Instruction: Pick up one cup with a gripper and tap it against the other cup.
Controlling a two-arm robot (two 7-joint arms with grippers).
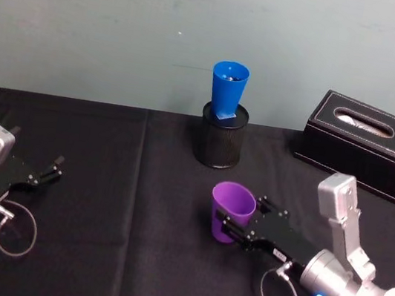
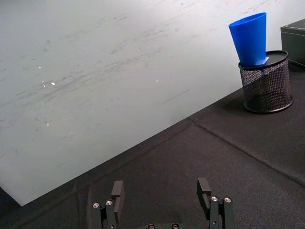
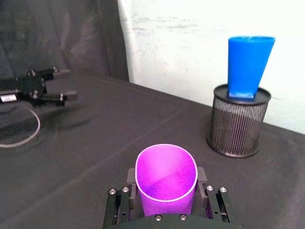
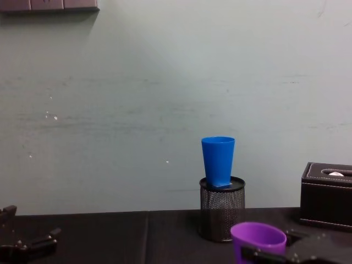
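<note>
Black cloth (image 1: pixel 139 184) covered the bench (image 1: pixel 87 273). Our right hand (image 1: pixel 230 227) was clamped on the purple cup (image 1: pixel 233 201), upright for tapping, well short of the blue cup (image 1: pixel 228 85) perched on the mesh holder (image 1: pixel 221 143). Our left hand (image 1: pixel 50 170) sat idle, spread apart.

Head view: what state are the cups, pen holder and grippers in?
purple cup: upright, gripped at its sides.
right gripper: shut on the purple cup.
blue cup: upright, base on mesh pen holder.
mesh pen holder: upside down, holding the blue cup.
left gripper: open, empty.
</note>
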